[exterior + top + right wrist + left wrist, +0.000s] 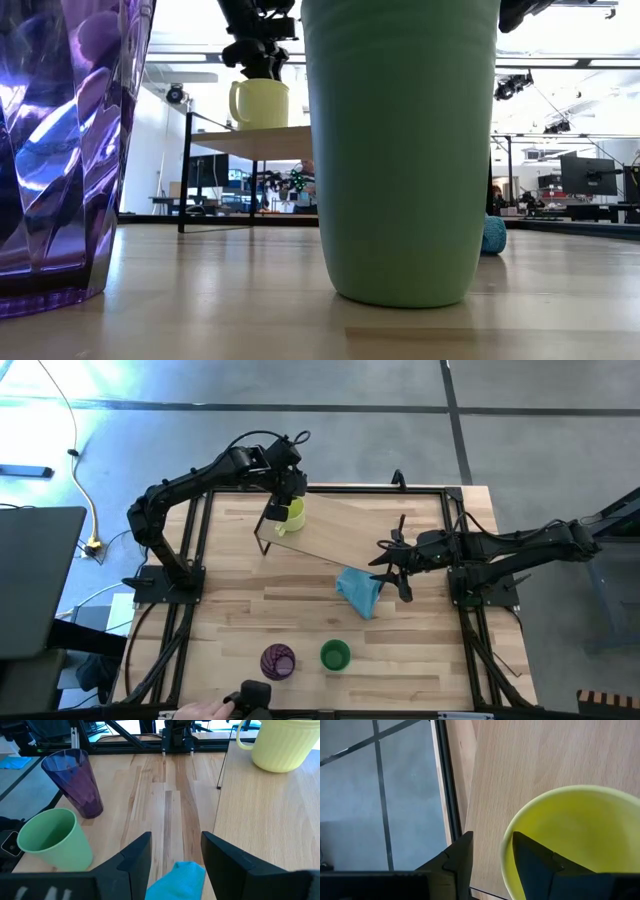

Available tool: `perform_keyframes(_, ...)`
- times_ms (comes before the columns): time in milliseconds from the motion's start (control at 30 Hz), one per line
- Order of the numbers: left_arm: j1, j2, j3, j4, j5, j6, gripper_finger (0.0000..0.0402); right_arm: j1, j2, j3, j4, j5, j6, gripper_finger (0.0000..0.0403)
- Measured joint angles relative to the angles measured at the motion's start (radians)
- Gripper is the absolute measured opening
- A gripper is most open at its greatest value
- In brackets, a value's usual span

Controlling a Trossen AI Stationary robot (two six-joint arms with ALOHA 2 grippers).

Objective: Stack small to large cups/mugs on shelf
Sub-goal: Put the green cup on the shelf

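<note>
Where shelf (350, 525) overhangs table (300, 610) — yellow mug (291, 513) stands.

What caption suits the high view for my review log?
Left claw at the small yellow mug on the light wooden shelf; green cup and purple ribbed tumbler wait on the table.

The left gripper (284, 510) reaches forward, fingers parted. The right gripper (392, 565) waits mid-table, fingers spread, arm bent inward.

The table (300, 610) carries shelf (350, 525), cloth (360, 590), purple tumbler (278, 660), green cup (335, 655).
</note>
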Motion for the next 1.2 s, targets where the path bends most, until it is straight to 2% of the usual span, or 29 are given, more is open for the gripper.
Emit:
perform_keyframes(633, 0.000, -0.066, 0.000, -0.001, 0.008, -0.011, 0.0127, 0.000, 0.000, 0.000, 0.000, 0.000, 0.002, 0.0163)
perform_keyframes(867, 0.000, -0.146, 0.000, 0.000, 0.023, -0.043, 0.0127, 0.000, 0.000, 0.000, 0.000, 0.000, 0.000, 0.0163)
perform_keyframes(1200, 0.000, -0.331, 0.000, 0.029, 0.053, -0.110, 0.0127, 0.000, 0.000, 0.000, 0.014, 0.000, 0.016, 0.0163)
